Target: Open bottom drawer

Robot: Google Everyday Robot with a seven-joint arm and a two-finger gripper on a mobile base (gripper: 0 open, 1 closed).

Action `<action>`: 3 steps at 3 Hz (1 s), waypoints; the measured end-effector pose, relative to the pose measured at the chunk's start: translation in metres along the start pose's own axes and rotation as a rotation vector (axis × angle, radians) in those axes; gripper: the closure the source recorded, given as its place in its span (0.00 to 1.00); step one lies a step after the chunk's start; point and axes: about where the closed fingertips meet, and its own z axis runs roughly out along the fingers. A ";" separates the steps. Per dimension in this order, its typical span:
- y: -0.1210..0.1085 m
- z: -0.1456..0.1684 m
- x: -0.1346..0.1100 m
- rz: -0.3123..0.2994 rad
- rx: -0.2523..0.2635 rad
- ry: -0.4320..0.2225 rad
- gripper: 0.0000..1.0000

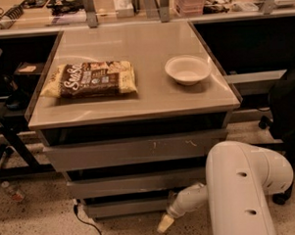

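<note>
The bottom drawer (124,206) is the narrowest grey front, lowest of three under the tabletop, low in the camera view. It looks closed or nearly so, with a dark gap above it. My gripper (165,223) hangs at the end of the white arm (241,193), just below and in front of the drawer's right end, close to the floor. Above it are the mid-width drawer (133,183) and the widest drawer (134,150) with pale scratch marks.
On the tabletop (137,102) lie a brown snack bag (90,79) and a white bowl (187,69). A black cable (87,223) trails on the speckled floor at the left. A dark chair (287,113) stands at the right, a black frame (11,140) at the left.
</note>
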 end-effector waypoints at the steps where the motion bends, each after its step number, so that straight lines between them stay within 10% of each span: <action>1: 0.006 0.012 0.002 -0.020 -0.032 0.019 0.00; 3: 0.017 0.007 0.007 -0.010 -0.075 0.040 0.00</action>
